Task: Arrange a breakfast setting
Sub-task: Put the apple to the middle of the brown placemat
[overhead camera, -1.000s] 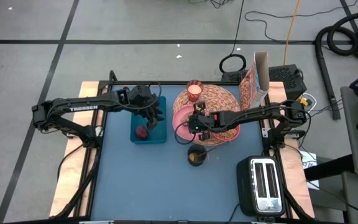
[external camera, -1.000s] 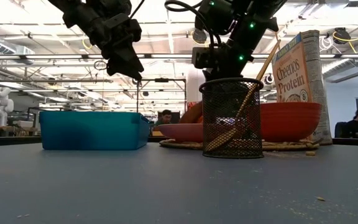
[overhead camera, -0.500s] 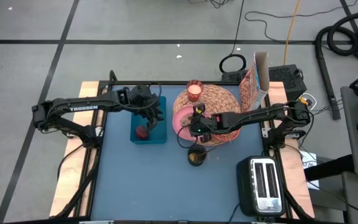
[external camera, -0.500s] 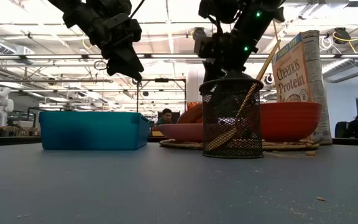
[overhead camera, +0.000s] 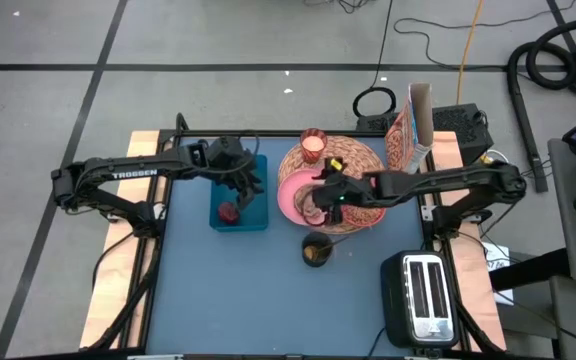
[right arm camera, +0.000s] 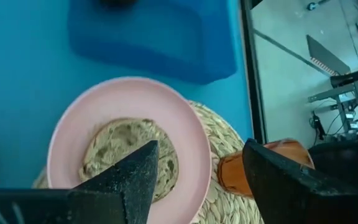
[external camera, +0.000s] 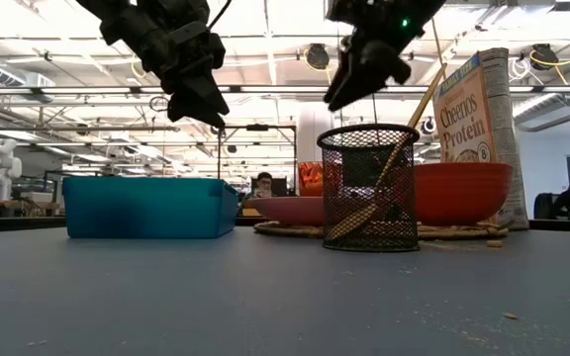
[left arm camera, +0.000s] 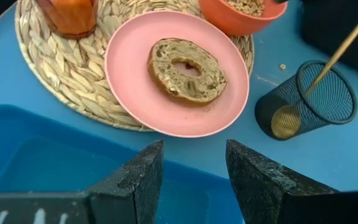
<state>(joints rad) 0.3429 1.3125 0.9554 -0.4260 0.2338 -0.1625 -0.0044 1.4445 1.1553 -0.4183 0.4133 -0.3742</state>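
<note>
A round woven placemat (overhead camera: 353, 155) lies at the table's far middle. On it rest a pink plate (left arm camera: 142, 81) with a bagel (left arm camera: 187, 70), a coral-red bowl (left arm camera: 241, 15) of cereal and a candle glass (overhead camera: 313, 145). The orange Cheerios box (overhead camera: 408, 130) stands upright at the mat's far right. A small dark-red fruit (overhead camera: 227, 212) lies in a teal bin (overhead camera: 238, 195). My right gripper (right arm camera: 197, 180) hangs open and empty above the plate. My left gripper (left arm camera: 191, 180) hangs open and empty above the bin.
A black mesh cup (overhead camera: 316, 250) with a wooden spoon stands just near of the placemat. A toaster (overhead camera: 423, 295) sits at the near right corner. Bare blue table (overhead camera: 228, 300) stretches along the near left. People sit in the room beyond the table.
My right gripper has risen from just above the plate, behind the mesh cup, to well above the cup's rim. The bagel stays flat on the plate.
</note>
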